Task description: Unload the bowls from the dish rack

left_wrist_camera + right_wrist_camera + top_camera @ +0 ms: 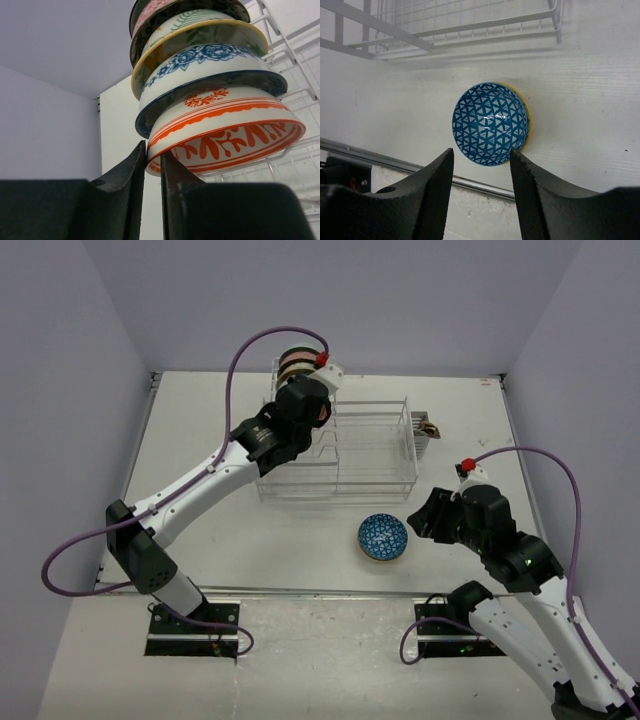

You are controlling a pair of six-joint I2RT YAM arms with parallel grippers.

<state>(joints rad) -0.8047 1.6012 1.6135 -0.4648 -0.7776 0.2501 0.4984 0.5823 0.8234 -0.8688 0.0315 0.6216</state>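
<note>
Though unclear overhead, left pincer (152,151) tight on red-orange bowl (225,127); right pincer (481,152) wide.

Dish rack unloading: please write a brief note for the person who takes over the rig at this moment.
Left tool: shut on the rim of the red-orange bowl, the front one of the row in the dish rack.
Right tool: open, empty, facing the blue triangle-pattern bowl.
Done: that bowl lies on the table, in front of the rack.
Left: the red-orange bowl, the blue floral bowl, the yellow-rimmed bowl and at least one dark-rimmed bowl behind them.
</note>
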